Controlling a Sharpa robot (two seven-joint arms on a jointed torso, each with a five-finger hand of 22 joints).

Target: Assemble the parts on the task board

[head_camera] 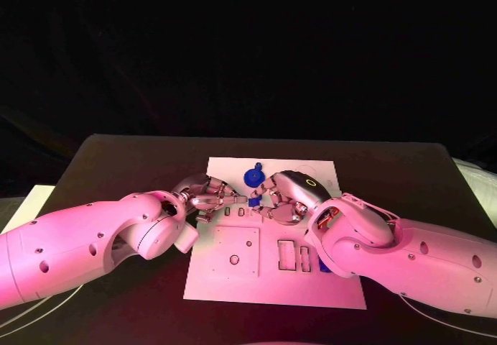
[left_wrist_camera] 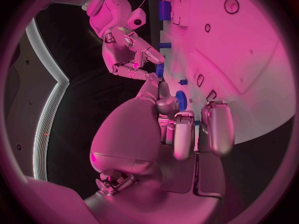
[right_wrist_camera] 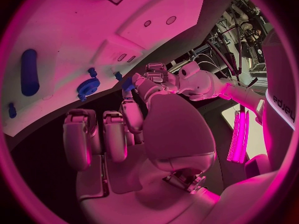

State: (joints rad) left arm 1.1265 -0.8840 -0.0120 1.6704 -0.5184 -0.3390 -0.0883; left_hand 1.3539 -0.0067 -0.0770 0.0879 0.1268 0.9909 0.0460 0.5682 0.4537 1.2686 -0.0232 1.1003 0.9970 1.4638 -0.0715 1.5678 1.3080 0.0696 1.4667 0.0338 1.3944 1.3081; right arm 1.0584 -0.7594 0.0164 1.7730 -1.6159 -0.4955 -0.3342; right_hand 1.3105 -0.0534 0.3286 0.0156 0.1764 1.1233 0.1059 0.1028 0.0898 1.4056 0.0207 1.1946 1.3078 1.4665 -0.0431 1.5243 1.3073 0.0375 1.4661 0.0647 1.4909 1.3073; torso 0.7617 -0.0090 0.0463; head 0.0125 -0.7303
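Observation:
The white task board (head_camera: pixel 271 284) lies in the middle of the black table. Above its far half my left hand (head_camera: pixel 212 195) and right hand (head_camera: pixel 287 199) meet fingertip to fingertip. Between them is a small blue part (head_camera: pixel 253 202), pinched from both sides; the left wrist view shows the right hand (left_wrist_camera: pixel 127 52) pinching the small blue part (left_wrist_camera: pixel 160 70), and the right wrist view shows the left hand (right_wrist_camera: pixel 156 79) on this part (right_wrist_camera: pixel 127 84). A blue gear (head_camera: pixel 252 175) sits on the board just beyond the hands, also the blue gear (left_wrist_camera: pixel 181 98) (right_wrist_camera: pixel 87 87).
A long blue cylinder (right_wrist_camera: pixel 29 72) and small blue pegs (right_wrist_camera: pixel 92 72) stand on the board. Another blue piece (head_camera: pixel 324 266) lies by my right forearm, next to rectangular slots (head_camera: pixel 287 255). Black table (head_camera: pixel 124 158) surrounds the board.

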